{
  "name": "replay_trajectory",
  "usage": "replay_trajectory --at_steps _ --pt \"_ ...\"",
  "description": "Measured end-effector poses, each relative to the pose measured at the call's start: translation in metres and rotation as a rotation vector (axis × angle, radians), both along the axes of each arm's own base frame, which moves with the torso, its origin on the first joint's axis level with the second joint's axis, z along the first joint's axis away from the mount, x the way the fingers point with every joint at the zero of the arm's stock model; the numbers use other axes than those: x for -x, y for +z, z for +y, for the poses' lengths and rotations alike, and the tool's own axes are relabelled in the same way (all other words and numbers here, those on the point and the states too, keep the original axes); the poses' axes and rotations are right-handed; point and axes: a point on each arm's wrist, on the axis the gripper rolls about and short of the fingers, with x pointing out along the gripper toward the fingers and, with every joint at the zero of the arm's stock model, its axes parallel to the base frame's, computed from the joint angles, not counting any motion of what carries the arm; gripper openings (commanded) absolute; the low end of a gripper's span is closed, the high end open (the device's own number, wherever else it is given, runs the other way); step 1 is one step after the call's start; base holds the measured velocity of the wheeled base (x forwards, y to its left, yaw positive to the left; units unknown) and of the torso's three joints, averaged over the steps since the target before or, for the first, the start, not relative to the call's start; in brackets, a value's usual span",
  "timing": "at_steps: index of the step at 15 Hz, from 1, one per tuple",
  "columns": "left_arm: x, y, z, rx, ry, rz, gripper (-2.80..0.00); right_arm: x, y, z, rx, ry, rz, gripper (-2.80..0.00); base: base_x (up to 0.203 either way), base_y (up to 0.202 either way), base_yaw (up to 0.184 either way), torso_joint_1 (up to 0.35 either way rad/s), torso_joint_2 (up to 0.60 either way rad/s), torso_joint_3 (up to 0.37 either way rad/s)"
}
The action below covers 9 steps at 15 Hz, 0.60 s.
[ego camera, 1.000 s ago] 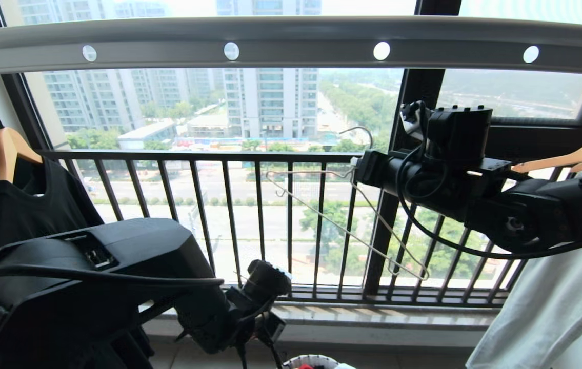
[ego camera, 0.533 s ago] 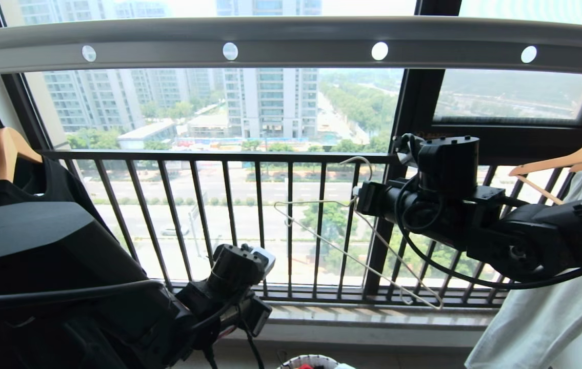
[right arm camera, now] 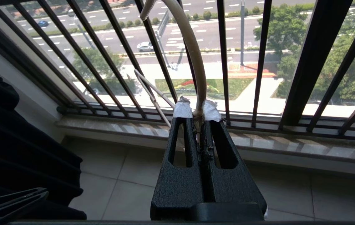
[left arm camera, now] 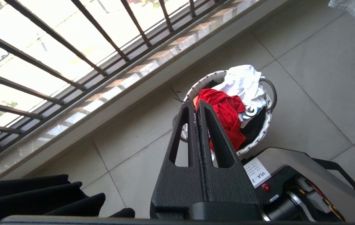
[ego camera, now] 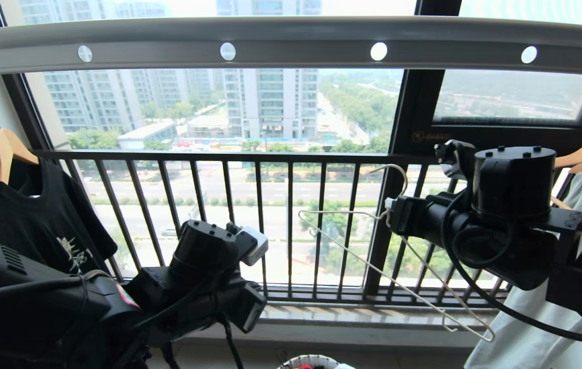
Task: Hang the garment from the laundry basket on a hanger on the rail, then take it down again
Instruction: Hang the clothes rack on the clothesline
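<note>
The right tool [right arm camera: 198, 117] is pinched on the neck of the hanger [ego camera: 393, 266], whose long axis slants down to the right, hook upward, below the rail [ego camera: 291, 48]. The left tool [left arm camera: 196, 107] is pressed together, empty, above the laundry basket [left arm camera: 269, 93] holding the garment [left arm camera: 224, 115]. "VLA - 2" is read on a base label [left arm camera: 255, 175].

Bright daylight floods through the window [ego camera: 270, 113], silhouetting the dark foreground.

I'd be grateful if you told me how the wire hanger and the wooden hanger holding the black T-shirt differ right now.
The wire hanger is thin, white and bare; the wooden hanger is thick, tan and carries the black T-shirt. The wire hanger sits tilted in the shut right gripper, below the rail; the wooden hanger hangs upright.
</note>
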Motion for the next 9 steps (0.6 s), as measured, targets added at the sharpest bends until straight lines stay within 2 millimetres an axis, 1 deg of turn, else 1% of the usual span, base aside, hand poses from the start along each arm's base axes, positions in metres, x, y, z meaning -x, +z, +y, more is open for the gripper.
replay_trajectory --at_steps 2,6,9 --pt "0.006 0.011 0.004 0.034 -0.033 -0.005 -2.80 0.013 0.007 -0.009 0.022 -0.032 -0.027 -2.80 0.000 0.000 0.000 0.000 0.00 0.000" --pt "0.012 0.026 0.008 0.078 -0.034 -0.046 -2.80 0.041 0.027 -0.028 0.100 -0.115 -0.061 -2.80 0.000 0.000 0.000 0.000 0.00 0.000" --pt "0.016 0.041 0.009 0.140 -0.022 -0.073 -2.80 0.057 0.043 -0.041 0.096 -0.159 -0.093 -2.80 0.000 0.000 0.000 0.000 0.00 0.000"
